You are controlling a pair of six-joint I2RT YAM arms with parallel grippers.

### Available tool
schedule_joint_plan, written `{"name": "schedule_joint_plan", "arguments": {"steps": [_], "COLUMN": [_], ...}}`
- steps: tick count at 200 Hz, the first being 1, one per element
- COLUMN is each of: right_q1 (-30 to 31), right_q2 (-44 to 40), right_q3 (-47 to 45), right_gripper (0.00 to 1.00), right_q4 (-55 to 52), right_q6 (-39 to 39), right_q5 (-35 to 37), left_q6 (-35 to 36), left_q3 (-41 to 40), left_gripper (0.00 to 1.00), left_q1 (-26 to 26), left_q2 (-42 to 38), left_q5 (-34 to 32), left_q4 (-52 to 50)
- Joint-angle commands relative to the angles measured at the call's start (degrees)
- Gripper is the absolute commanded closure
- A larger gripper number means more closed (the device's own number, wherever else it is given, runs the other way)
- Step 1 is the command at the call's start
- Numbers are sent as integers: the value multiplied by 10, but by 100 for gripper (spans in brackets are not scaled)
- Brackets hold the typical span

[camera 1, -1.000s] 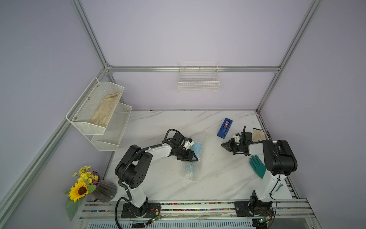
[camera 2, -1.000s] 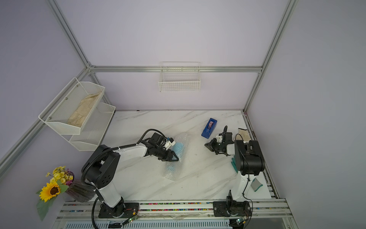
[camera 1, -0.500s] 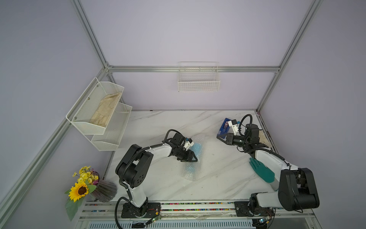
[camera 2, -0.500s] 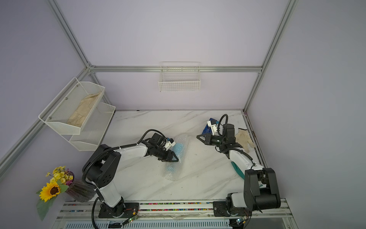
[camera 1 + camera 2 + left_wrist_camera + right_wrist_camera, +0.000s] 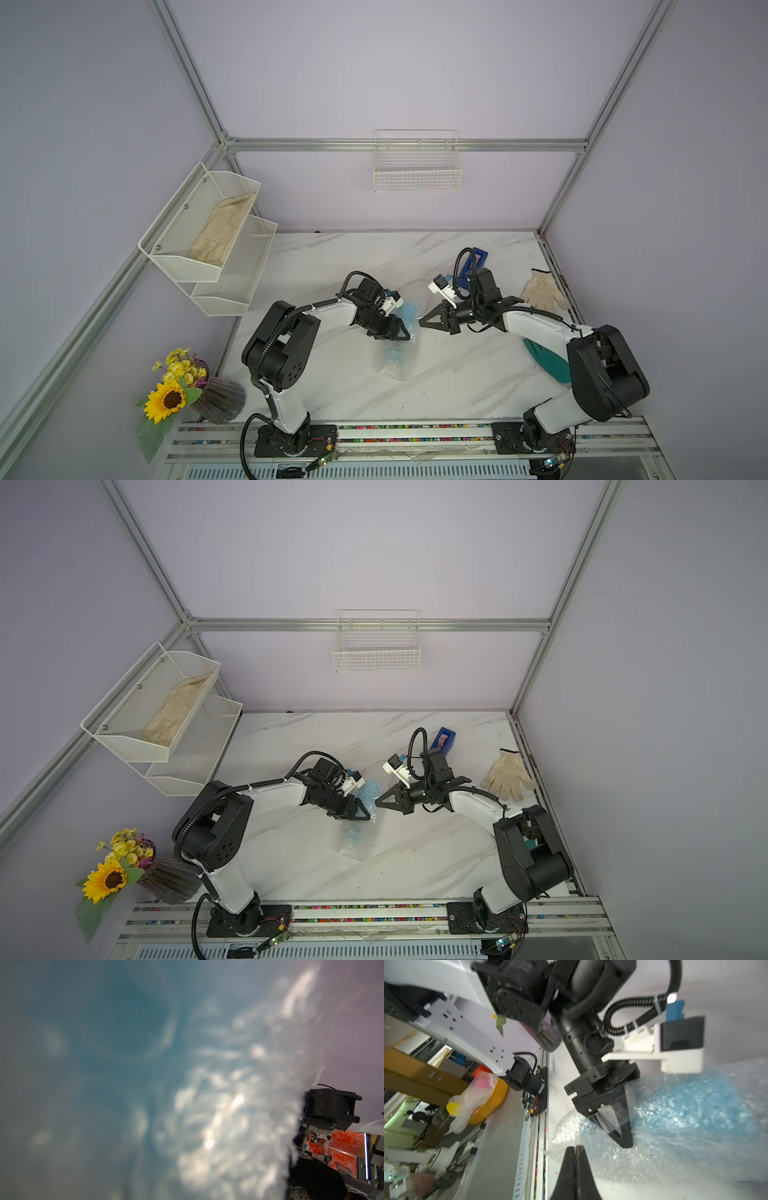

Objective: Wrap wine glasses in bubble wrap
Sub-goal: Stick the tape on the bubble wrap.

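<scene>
- Set on a white marble table top (image 5: 332, 257) with pale purple walls all round.
- Near the middle of it, between the two arms: the light blue plastic goblet (image 5: 406, 309), seen only as blue patches through the bubble wrap (image 5: 395, 365) bunched over it — hard to tell which way up.
- Looks light and hard; likely to roll and slip inside the shiny sheet, not to break easily.
- Soft and springy as a sheet — likely to pop open again if let go.
- Best to hold through the wrap round the narrow middle, and to pinch any loose edge flat.
- Left gripper (image 5: 402, 333): reached out low from the left, tipped down, clamped on the goblet through the wrap by the look of it; left wrist view filled with blurry blue and bubbles.
- Right gripper (image 5: 424, 323): stretched in from the right, pointing at the left one, near but not touching; fingers (image 5: 568, 1169) pressed tight together just over the wrap's edge.
- No telling whether pinching something thin.
- Off by the right side, well apart from the wrap: dark blue tape dispenser (image 5: 478, 257), cream glove (image 5: 544, 289), teal glove (image 5: 544, 361).
</scene>
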Motion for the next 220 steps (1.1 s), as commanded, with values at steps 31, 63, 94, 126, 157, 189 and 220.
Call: {"name": "schedule_joint_plan", "arguments": {"steps": [31,63,94,126,157,189,220], "right_q1": [2,8,14,22,24,24,24], "right_q2": [92,126,135,145,157,189,225], "right_q3": [103,129,148,190,222,234,226], "right_gripper": [100,100,100,100,100,100,100], "right_q4": [-214,-240,-251,-279,-303,-319,-324], "right_q6": [-210,-247,-261,-278,-298,-313,-303], "right_q5": [12,0,-7,-10,-12,-10,7], "left_q6": [20,22,21,23,23,23,23], "left_q3": [43,47,49,55,56,55,56], "left_gripper": [48,48,48,48,48,49,49], "left_q1": [7,8,9,9,9,8,8], "left_q2": [-6,-3,-3,0,-1,0,0], "left_q5": [33,34,35,35,34,34,35], "left_q4": [-4,-6,-7,-12,-13,-13,-16]}}
